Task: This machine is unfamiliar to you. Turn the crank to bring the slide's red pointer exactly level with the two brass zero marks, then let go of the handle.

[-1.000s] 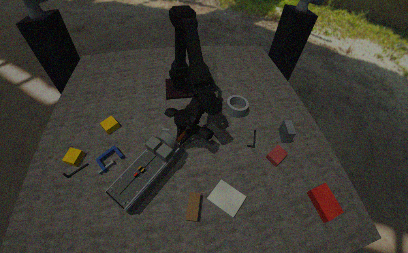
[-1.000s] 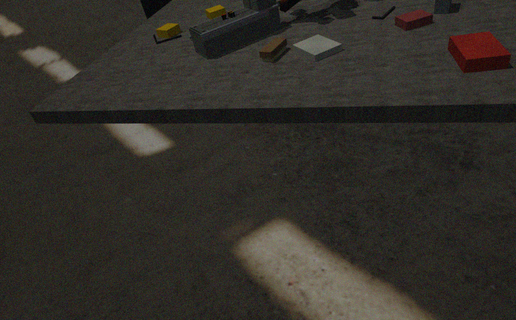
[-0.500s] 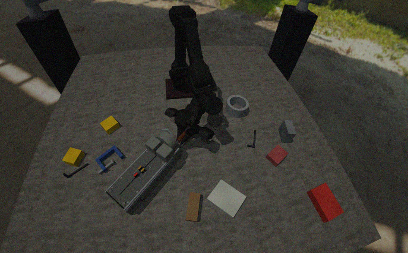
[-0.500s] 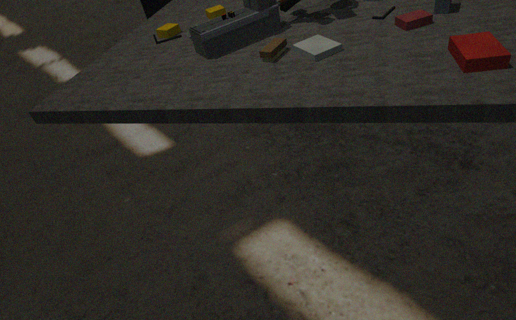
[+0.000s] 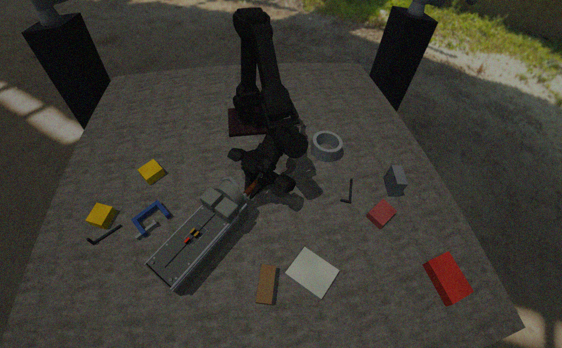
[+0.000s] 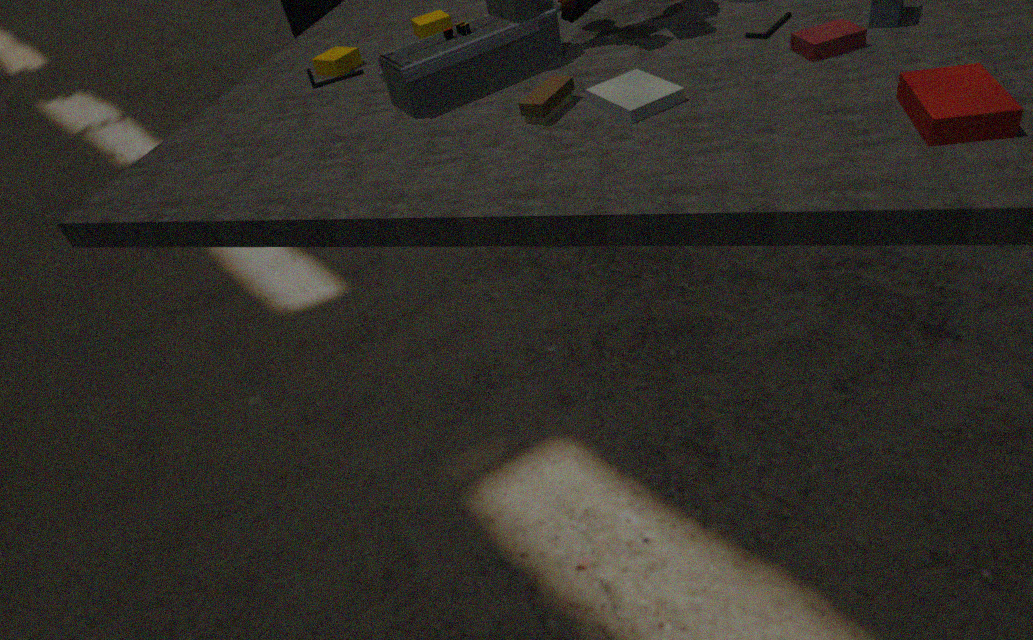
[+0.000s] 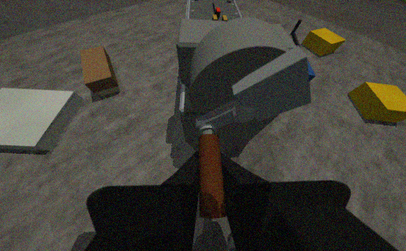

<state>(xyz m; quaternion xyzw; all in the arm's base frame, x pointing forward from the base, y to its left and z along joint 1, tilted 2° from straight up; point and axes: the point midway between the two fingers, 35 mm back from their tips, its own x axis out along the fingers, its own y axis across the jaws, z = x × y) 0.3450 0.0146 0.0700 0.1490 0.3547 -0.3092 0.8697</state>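
Observation:
The grey machine (image 5: 164,268) (image 6: 480,83) lies diagonally on the table, its crank end nearest the arm. The slide's red pointer (image 5: 186,240) (image 6: 448,34) (image 7: 218,10) stands a little beyond the two brass marks (image 5: 195,232) (image 6: 463,28) (image 7: 224,18), on the side away from the crank; it is not level with them. My gripper (image 5: 253,185) (image 7: 206,155) is shut on the orange-brown crank handle (image 7: 210,150) (image 6: 570,5), which lies lengthwise between the fingers. A pale grey block (image 7: 274,76) sits beside the round housing in the wrist view. The crank's arm is partly in shadow.
A brown block (image 5: 266,284) (image 7: 96,68) and white slab (image 5: 312,272) (image 7: 23,115) lie on one side of the machine, a blue bracket (image 5: 146,212) and two yellow blocks (image 5: 151,171) (image 5: 100,215) on the other. A grey ring (image 5: 327,137) stands near the arm.

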